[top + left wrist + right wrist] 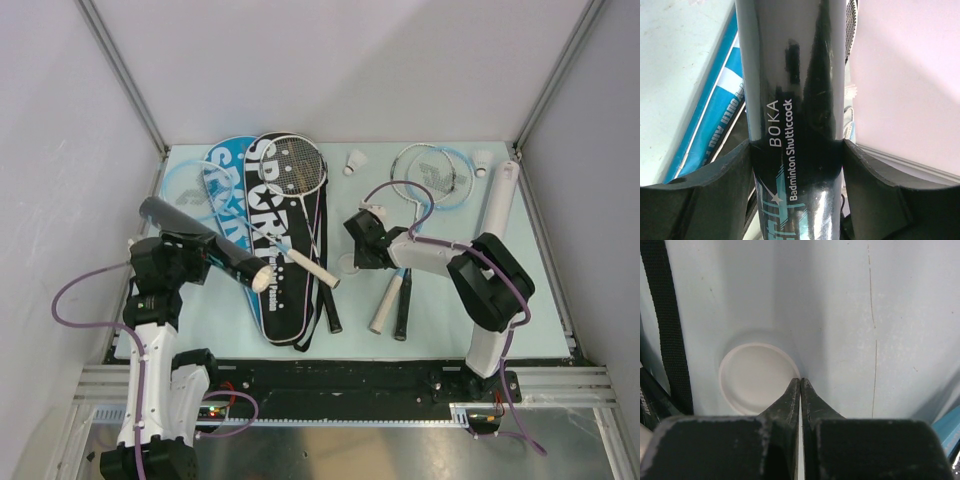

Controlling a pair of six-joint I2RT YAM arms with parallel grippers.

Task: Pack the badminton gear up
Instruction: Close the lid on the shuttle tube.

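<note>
The black tube (195, 238) is off the worktop (435, 330), held slantwise at the left by your left fingers (700, 195), which grip it across its middle. A white cap (757, 377) lies flat near the centre. Your right fingers (785, 405) are closed with their tips at the cap's rim, and I cannot tell whether they pinch it.

By my reading, the packing has hardly begun. One racket (295, 170) lies on the black cover (275, 300), not inside it, and the blue cover (222, 180) lies partly under that. More rackets (432, 172) and two shuttlecocks (357, 160) lie loose towards the far side. The white tube (498, 195) lies along the right edge.

Walls stand close on the left, far and right sides, so you have bare worktop mostly at the near right, by your right arm.
</note>
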